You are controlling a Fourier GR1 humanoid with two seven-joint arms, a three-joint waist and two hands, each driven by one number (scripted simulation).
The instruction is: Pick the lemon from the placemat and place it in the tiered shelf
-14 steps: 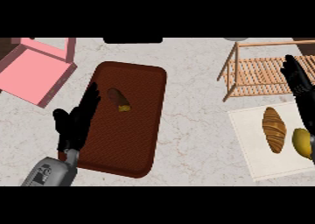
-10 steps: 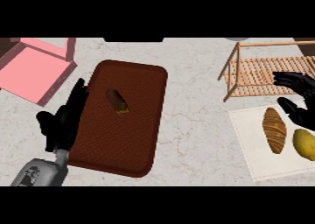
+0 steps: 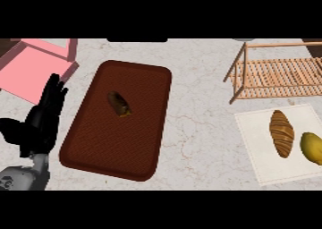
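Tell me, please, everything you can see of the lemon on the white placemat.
The lemon is a plain yellow oval with slightly pointed ends and a smooth-looking skin, whole and uncut. It lies flat near the right edge of the white placemat, its long axis running roughly up and down the view, tilted a little. Just to its left lies a brown croissant; whether they touch cannot be told. The wooden tiered shelf stands beyond the mat. No hand touches the lemon.
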